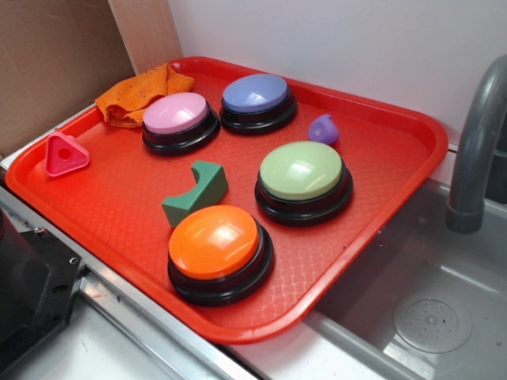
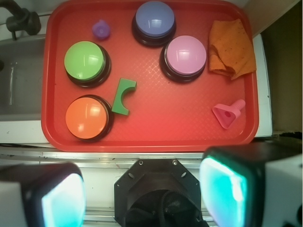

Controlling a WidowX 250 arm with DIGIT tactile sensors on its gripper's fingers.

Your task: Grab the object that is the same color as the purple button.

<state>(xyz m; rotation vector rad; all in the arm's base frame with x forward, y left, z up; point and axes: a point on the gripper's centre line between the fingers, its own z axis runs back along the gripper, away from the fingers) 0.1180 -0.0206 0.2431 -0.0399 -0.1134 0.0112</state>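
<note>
One target: purple teardrop piece (image 2: 101,29), small, pointed tip, glossy plastic, matching the periwinkle button (image 2: 154,19). It lies far ahead of your gripper (image 2: 142,194) and to its left, between the periwinkle button and the green button (image 2: 85,60), touching neither. Gripper's fingers stand wide apart, holding nothing. You should descend centred, clearing both domes.

White wall (image 1: 333,39), brown cardboard panel (image 1: 55,55), grey sink (image 1: 428,309), grey faucet (image 1: 475,150)
</note>
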